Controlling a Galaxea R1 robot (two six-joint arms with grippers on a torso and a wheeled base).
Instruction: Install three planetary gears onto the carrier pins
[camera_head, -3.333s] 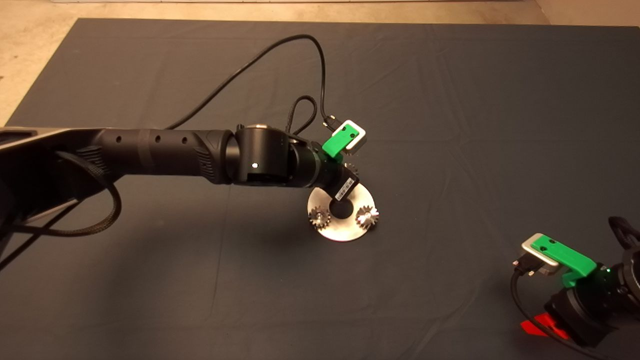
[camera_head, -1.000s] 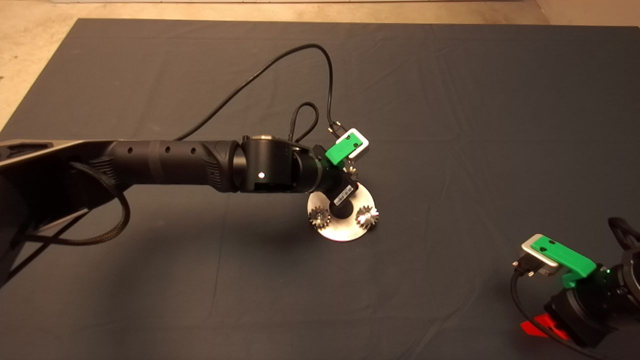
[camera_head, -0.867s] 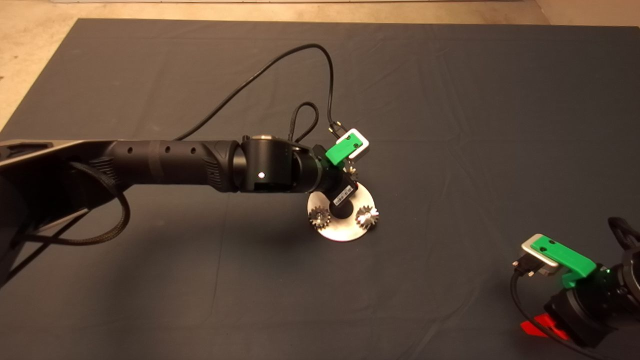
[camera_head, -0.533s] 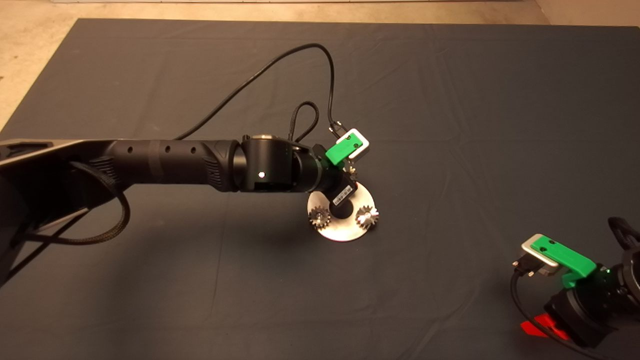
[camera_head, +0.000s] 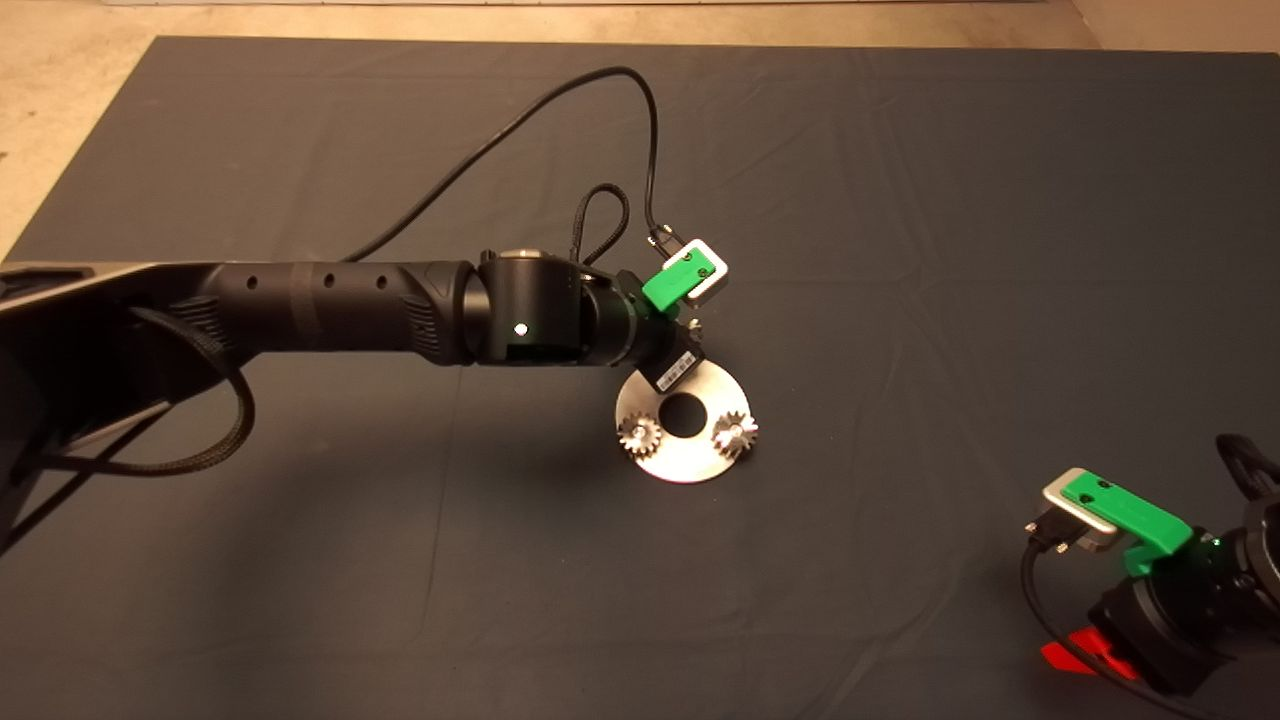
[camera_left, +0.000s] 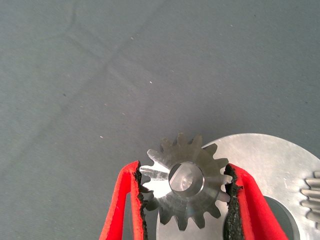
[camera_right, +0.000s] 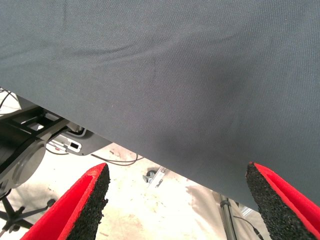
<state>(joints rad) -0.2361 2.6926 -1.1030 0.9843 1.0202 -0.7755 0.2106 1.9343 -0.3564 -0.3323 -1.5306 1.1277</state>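
Observation:
The flat silver disc (camera_head: 685, 465) lies mid-mat. Two planetary gears (camera_head: 637, 434) (camera_head: 735, 433) sit on carrier pins at its near rim. My left gripper (camera_head: 690, 335) hangs over the disc's far rim, its fingers hidden under the wrist in the head view. In the left wrist view this gripper (camera_left: 184, 170) is shut on the third gear (camera_left: 165, 170), both pads against its teeth, at the disc's edge (camera_left: 265, 160). Shiny metal shows inside the gear's centre hole; I cannot tell whether it sits on a pin. My right gripper (camera_head: 1085, 650) is parked open at the lower right.
A black cable (camera_head: 560, 110) loops from the left wrist over the far mat. The mat's edge and the floor with stands (camera_right: 60, 142) show past the right gripper (camera_right: 182, 200). A seated gear (camera_left: 312, 192) shows at the left wrist picture's edge.
The left arm has shifted slightly left and back, uncovering the disc's centre hole. The two seated gears and the right arm have not moved.

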